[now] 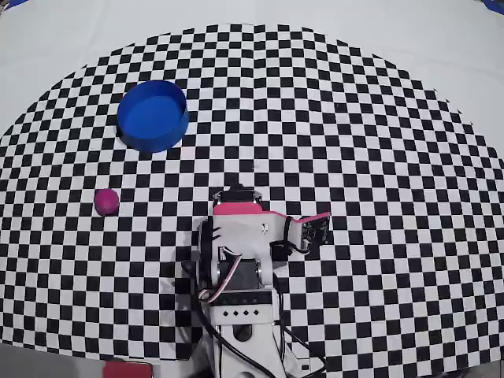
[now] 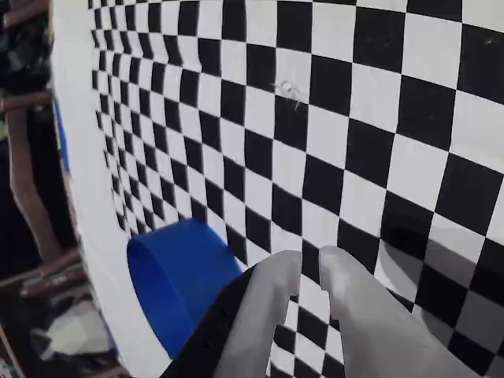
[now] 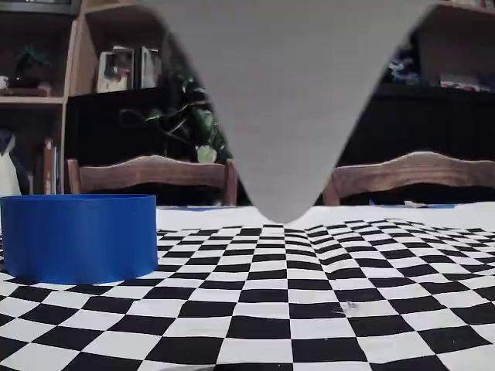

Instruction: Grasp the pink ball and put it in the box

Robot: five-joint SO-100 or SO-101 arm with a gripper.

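In the wrist view, two pale fingers (image 2: 311,272) sat nearly together with only a thin slit between their tips, clamped on nothing, above the checkered counter (image 2: 331,118). In the overhead view, the single arm (image 1: 240,252) crouched at 6 o'clock. One pink ball (image 1: 106,201) lay on the counter at about 9 o'clock of the arm, apart from it. One blue box (image 1: 153,115) stood farther off, at 11 o'clock, well apart from the ball.
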